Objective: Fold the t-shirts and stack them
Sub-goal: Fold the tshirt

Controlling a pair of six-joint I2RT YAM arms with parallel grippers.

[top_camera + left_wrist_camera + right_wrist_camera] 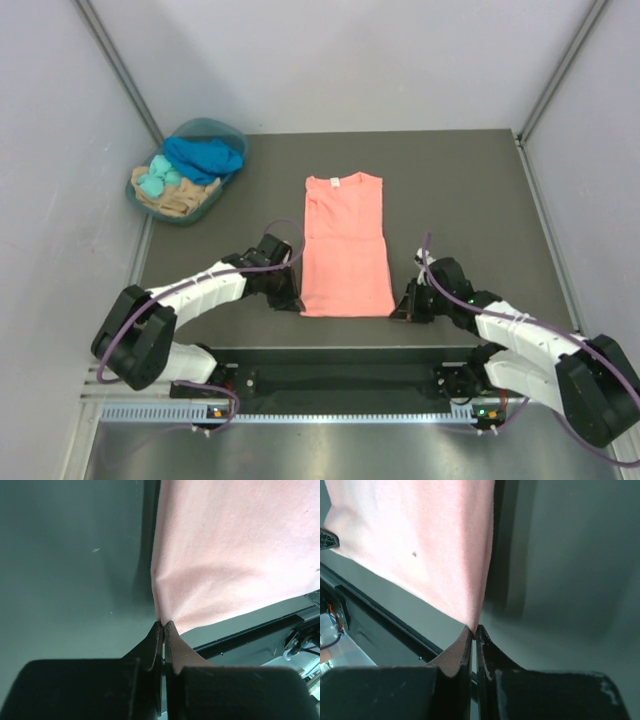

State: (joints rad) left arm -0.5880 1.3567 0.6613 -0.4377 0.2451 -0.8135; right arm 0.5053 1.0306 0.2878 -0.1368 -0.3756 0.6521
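Left claw (163,625), right claw (473,629) grip t-shirt (345,250).

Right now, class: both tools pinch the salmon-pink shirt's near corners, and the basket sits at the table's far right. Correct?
No: the top view shows the basket at the far left. The left tool and right tool do pinch the salmon-pink shirt at its near corners.

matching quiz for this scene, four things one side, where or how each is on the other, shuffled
1 salmon-pink cotton t-shirt
2 crumpled royal blue t-shirt
3 left gripper
4 right gripper

a shut on the pink shirt's near right corner
b in the round teal basket
c shut on the pink shirt's near left corner
d lying flat on the dark table

Pairs: 1-d, 2-b, 3-c, 4-a
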